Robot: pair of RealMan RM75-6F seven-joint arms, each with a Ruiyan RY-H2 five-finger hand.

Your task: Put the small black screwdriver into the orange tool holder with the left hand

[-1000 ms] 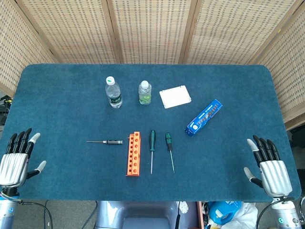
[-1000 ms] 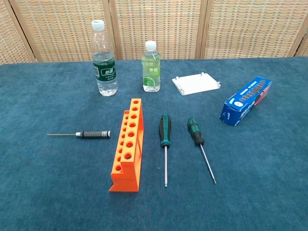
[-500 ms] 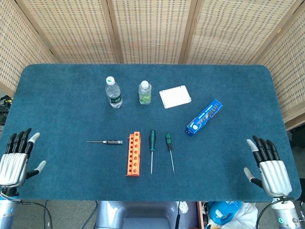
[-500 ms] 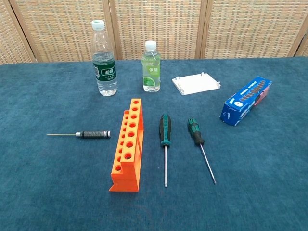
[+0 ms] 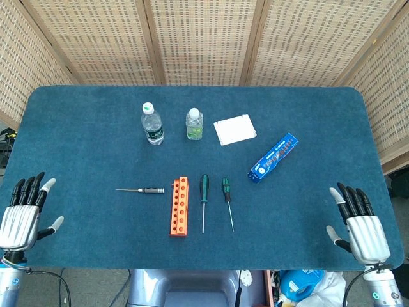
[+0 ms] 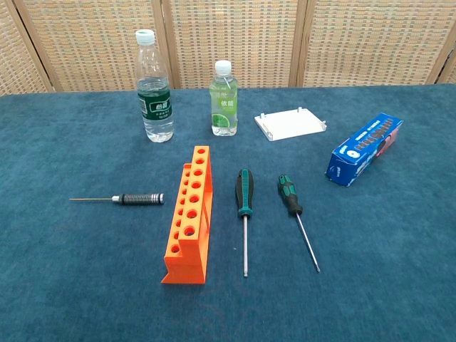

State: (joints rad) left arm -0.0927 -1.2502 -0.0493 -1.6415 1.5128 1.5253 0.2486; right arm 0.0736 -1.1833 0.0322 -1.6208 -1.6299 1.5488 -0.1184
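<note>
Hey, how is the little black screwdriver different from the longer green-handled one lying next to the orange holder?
The small black screwdriver has a slim black handle; the longer green screwdriver has a thicker green and black one. The black one lies crosswise on the left of the orange tool holder, its tip pointing away from the holder; the green one lies lengthwise on the right, parallel to the holder. Both lie flat on the blue table, untouched by either hand.

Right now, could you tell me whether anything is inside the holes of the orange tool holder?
The orange tool holder holds no tool: nothing sticks out of its holes, which look dark and empty. Their bottoms cannot be seen. The small black screwdriver lies on the table beside it.
</note>
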